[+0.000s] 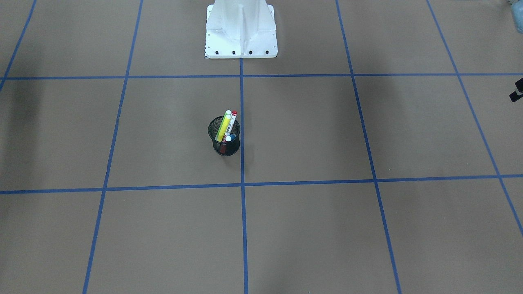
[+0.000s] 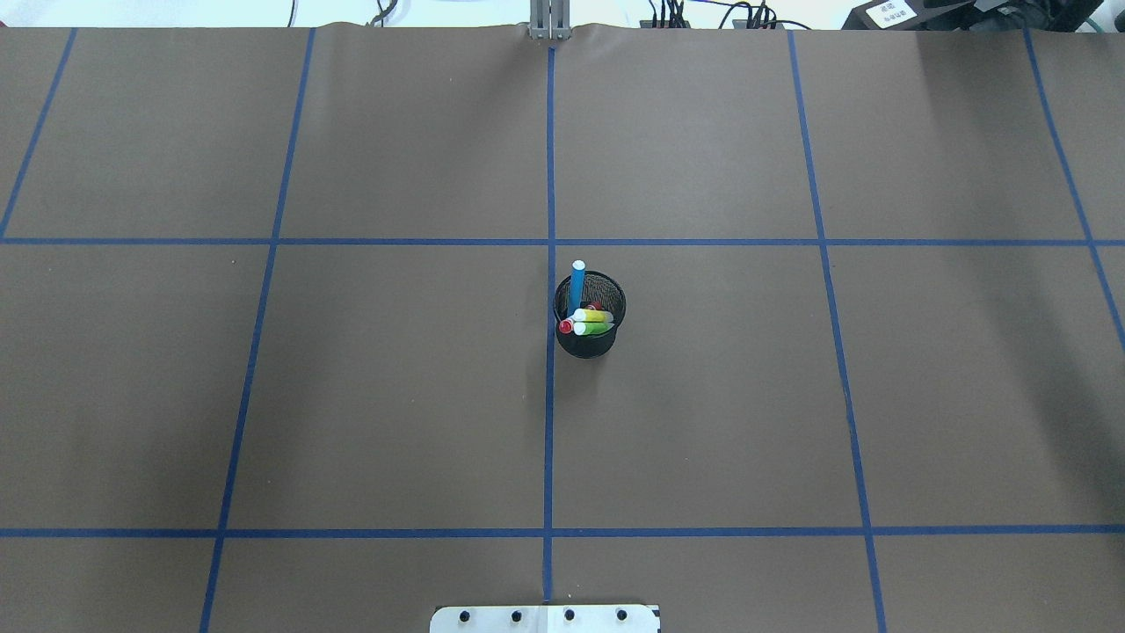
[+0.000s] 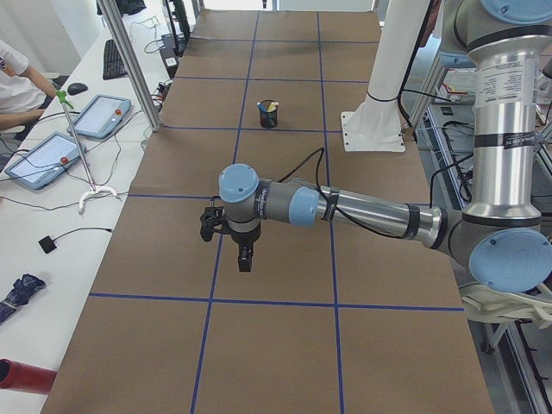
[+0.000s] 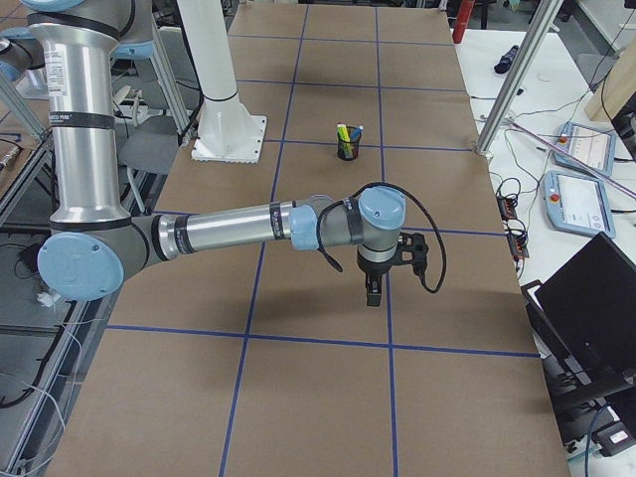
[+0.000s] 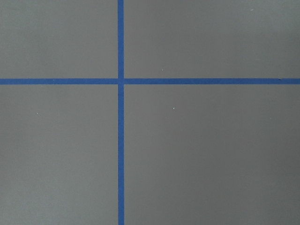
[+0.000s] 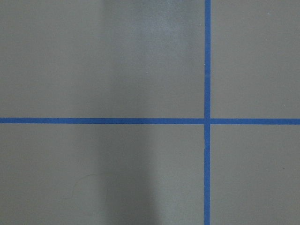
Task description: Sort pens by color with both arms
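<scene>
The left arm (image 3: 345, 211) stretches low over the bench (image 3: 276, 354), with the left claw (image 3: 245, 259) pointing down at bare brown paper. I cannot tell whether it is released or clenched. The same goes for the right claw (image 4: 373, 293) on the right arm (image 4: 248, 227), which hangs likewise toward the other end. All four pens stand together in the black mesh cup (image 2: 591, 345) at the bench's middle, well apart from both claws. The blue pen (image 2: 577, 283) leans toward the rim away from the robot, and the yellow pen (image 2: 594, 316), green pen (image 2: 596, 328) and white pen with red ends (image 1: 233, 120) are bunched opposite. By my judgement sorting has not begun: every pen has yet to be drawn out and laid down by colour.
</scene>
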Tool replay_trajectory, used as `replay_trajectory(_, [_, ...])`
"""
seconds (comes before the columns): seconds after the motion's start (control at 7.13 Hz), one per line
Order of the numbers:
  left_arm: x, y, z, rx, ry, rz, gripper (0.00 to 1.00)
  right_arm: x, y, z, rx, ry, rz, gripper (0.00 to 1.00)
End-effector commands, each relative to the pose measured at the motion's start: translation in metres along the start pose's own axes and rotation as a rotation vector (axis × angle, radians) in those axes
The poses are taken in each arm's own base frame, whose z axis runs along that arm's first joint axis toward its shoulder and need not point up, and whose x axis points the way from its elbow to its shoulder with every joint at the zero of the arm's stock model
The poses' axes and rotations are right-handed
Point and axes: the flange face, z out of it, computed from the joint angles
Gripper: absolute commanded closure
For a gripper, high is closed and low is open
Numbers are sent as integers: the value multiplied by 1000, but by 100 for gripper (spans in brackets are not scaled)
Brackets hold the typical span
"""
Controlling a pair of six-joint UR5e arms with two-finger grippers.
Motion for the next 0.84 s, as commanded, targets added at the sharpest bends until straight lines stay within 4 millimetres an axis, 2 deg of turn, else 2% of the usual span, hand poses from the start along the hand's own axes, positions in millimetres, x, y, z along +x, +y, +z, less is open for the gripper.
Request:
replay_trajectory(0.0, [8,5,-9,18,6,18,0,2,1,5,-9,14,2,1])
replay_trajectory(0.28, [8,5,-10,18,4,18,0,1,1,7,-13,14,8,1])
replay_trajectory(0.7, [6,5,-7,15,4,18,0,12,8,17,-34,20,31,1])
